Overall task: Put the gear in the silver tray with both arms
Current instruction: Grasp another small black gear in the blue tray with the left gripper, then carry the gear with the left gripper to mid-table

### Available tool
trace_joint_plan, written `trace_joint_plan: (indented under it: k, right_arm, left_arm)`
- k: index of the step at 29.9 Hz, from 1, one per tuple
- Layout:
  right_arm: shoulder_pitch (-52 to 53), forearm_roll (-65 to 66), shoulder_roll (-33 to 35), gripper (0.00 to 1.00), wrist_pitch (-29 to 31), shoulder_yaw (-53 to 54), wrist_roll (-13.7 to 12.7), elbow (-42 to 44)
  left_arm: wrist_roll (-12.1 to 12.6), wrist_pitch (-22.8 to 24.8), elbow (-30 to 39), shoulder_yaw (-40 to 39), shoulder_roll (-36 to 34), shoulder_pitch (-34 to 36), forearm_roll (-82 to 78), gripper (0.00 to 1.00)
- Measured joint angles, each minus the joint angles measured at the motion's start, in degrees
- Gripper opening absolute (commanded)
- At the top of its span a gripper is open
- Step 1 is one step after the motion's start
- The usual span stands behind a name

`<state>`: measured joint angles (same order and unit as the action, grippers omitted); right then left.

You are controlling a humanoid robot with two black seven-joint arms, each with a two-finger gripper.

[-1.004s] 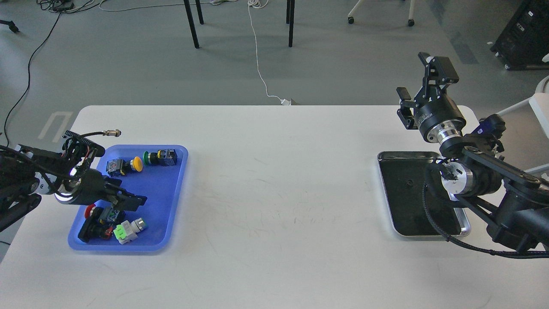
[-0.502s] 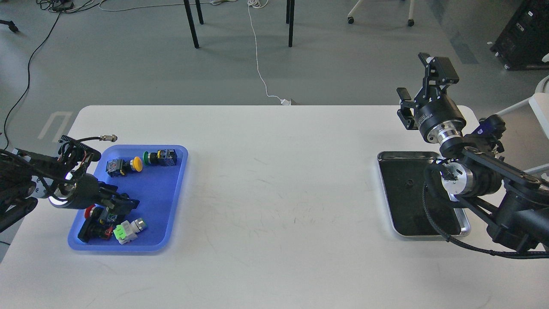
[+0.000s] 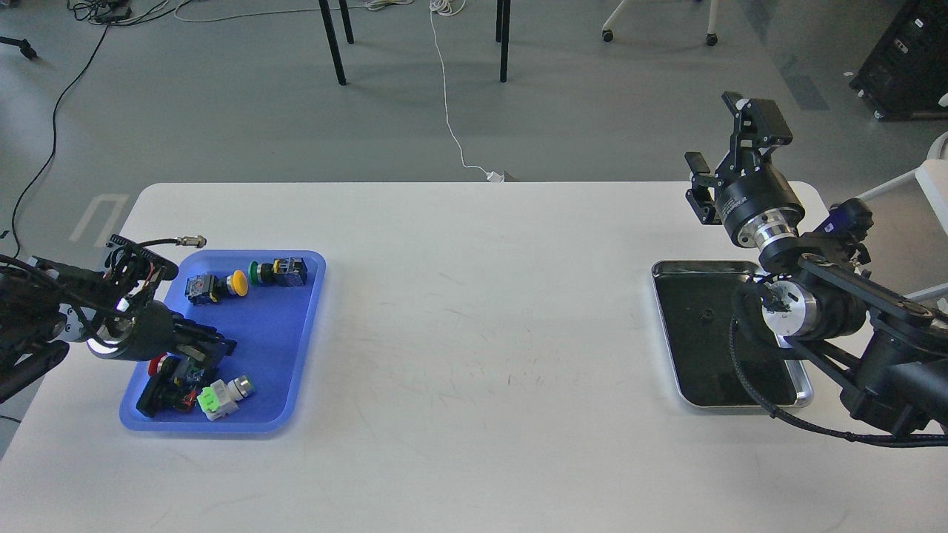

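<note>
Left gripper point(image 3: 213, 349) low over red button part point(image 3: 156, 364) in blue tray point(image 3: 296, 355), bench's left edge; jaws state unclear; centre before clenching. Right gripper point(image 3: 729, 148) jaws released above silver tray point(image 3: 661, 311)

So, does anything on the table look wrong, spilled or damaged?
Nothing stands out. The switch parts all lie inside the blue tray, none spilled. The silver tray sits flat. The left gripper reaches among the parts; the right gripper is open, raised.

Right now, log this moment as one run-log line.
left gripper: low over blue tray, state unclear | right gripper: open, raised | silver tray: no part inside
</note>
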<state>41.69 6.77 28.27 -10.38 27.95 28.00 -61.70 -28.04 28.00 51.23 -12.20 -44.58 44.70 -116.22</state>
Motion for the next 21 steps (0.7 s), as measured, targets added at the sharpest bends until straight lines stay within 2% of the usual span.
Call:
trace_joint_plan:
  k: [9,21]
  right_arm:
    - [-0.1,0.0,0.0,0.99,0.0,0.1,0.0,0.0]
    - [1.0,0.2,0.1,0.99,0.0,-0.1,0.0,-0.2]
  left_arm:
    - [0.1,0.1,1.3,-0.2,-0.1,3.5,0.6,0.13]
    - [0.0,0.0,20.9,0.0,1.9,16.5,0.3,0.14]
